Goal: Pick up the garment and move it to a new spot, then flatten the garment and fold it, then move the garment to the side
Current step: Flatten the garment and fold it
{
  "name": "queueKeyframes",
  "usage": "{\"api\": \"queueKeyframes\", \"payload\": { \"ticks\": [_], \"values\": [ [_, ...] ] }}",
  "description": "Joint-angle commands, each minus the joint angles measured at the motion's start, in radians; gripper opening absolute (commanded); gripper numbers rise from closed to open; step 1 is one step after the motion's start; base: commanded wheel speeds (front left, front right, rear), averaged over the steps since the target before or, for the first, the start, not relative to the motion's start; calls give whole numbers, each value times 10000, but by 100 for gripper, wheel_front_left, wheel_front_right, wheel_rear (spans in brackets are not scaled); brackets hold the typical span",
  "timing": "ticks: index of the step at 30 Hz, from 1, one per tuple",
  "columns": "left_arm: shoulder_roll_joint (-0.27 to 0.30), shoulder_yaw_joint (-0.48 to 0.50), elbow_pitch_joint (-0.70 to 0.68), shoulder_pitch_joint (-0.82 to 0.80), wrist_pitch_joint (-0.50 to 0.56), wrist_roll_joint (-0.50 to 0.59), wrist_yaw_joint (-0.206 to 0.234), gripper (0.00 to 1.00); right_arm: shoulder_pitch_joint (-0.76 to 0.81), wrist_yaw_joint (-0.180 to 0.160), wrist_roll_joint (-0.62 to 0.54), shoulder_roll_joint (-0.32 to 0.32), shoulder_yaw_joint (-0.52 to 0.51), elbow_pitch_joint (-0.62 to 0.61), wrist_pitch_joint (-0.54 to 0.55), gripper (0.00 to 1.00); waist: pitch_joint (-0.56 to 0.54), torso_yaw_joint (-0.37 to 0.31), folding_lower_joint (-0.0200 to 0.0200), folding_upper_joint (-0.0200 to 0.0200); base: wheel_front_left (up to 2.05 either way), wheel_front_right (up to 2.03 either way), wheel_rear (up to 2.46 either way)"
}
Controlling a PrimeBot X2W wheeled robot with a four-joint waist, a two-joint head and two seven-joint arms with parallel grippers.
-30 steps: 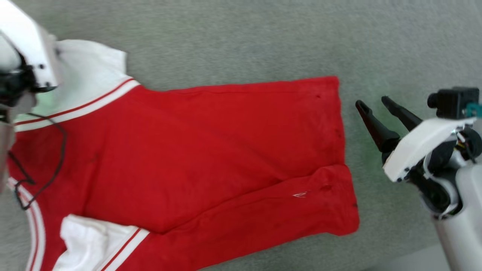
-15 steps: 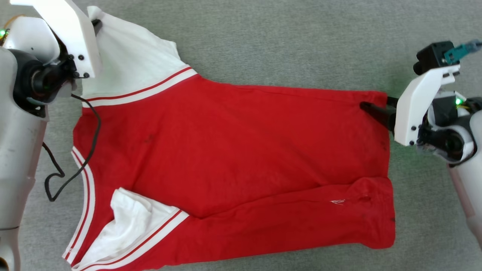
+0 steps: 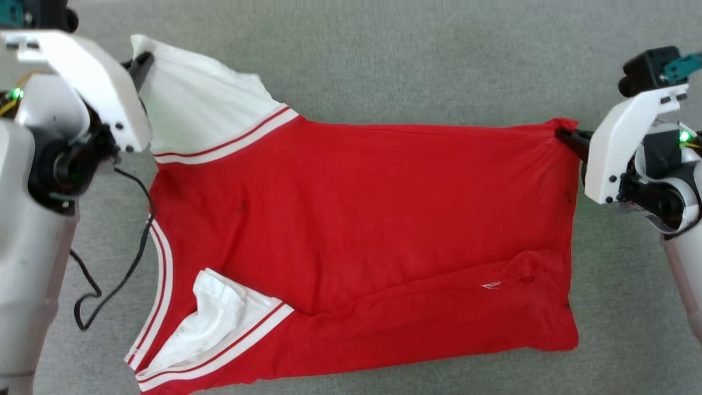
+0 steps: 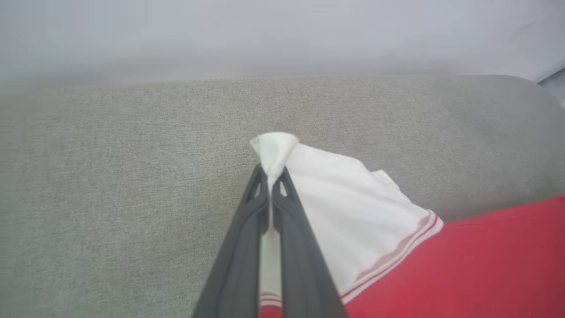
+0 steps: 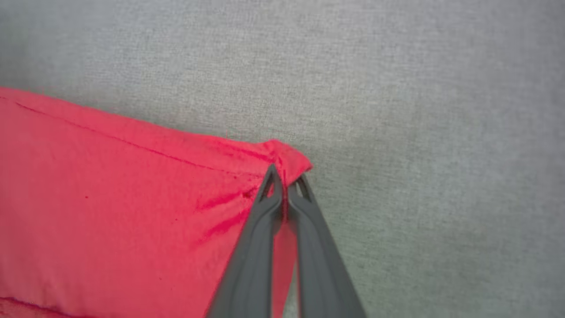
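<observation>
The shirt lies spread across a grey upholstered surface. Its red body is mostly flat, but a long diagonal fold runs along the near side, and the near white sleeve is crumpled and tucked in at the armhole.

It looks like thin, soft jersey, light and limp with no stiffness. I judge it will sag and bunch between any two held points, and drag on the cloth beneath rather than slide. Corners and seamed edges are the places to take it, since the doubled cloth there gives a firm pinch.

That is where it is held now. The left end effector is clamped on the tip of the far white sleeve, with a tuft of white poking past its tips. The right end effector is pinched together on the far hem corner, and wrinkles fan out from the grip. The far edge between the two runs nearly straight.

A black cable loops down from the left arm beside the shirt's striped edge.
</observation>
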Motion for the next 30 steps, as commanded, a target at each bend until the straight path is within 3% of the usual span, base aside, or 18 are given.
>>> {"api": "queueKeyframes", "payload": {
  "ticks": [1,9,14,18,22,23,24,25,26,30],
  "values": [
    [74,141,-161,444,-251,-82,22,0,352,-4,-126,-37,-132,-94,-190,0,-534,145,0,-1,0,0,0],
    [397,1008,-1619,3843,-1589,-518,735,0,2288,-5,-539,172,-1004,-1105,-1044,0,-1756,267,0,-1,0,0,0],
    [205,1464,-2310,6024,-2072,-1001,1229,0,3520,-5,-663,461,-1379,-1558,-1320,0,-2167,243,0,-1,0,0,0],
    [-334,1557,-2632,8112,-2342,-1579,1524,0,4928,-5,-653,843,-1939,-1736,-1748,0,-2444,313,0,-1,0,0,0],
    [-703,1272,-2379,8768,-2236,-1807,1465,0,5678,-4,-594,1108,-2224,-1578,-1936,0,-2491,385,0,-1,0,0,0],
    [-837,1173,-2240,8853,-2250,-1852,1405,0,5889,-4,-584,1193,-2278,-1494,-1985,5,-2502,398,0,-1,0,0,0],
    [-926,1049,-2096,8925,-2259,-1829,1362,39,6074,-4,-616,1253,-2317,-1405,-2051,24,-2526,400,0,-1,0,0,0],
    [-1060,971,-1973,8941,-2339,-1793,1314,100,6252,-4,-588,1356,-2383,-1305,-2157,87,-2549,405,0,-1,0,0,0],
    [-1146,874,-1825,8914,-2409,-1739,1290,100,6373,-4,-582,1425,-2408,-1233,-2279,100,-2579,407,0,-1,0,0,0],
    [-1379,711,-1664,8806,-3242,-1278,1113,100,6640,-4,-631,1594,-2331,-1219,-2959,100,-2750,296,0,-1,0,0,0]
  ]
}}
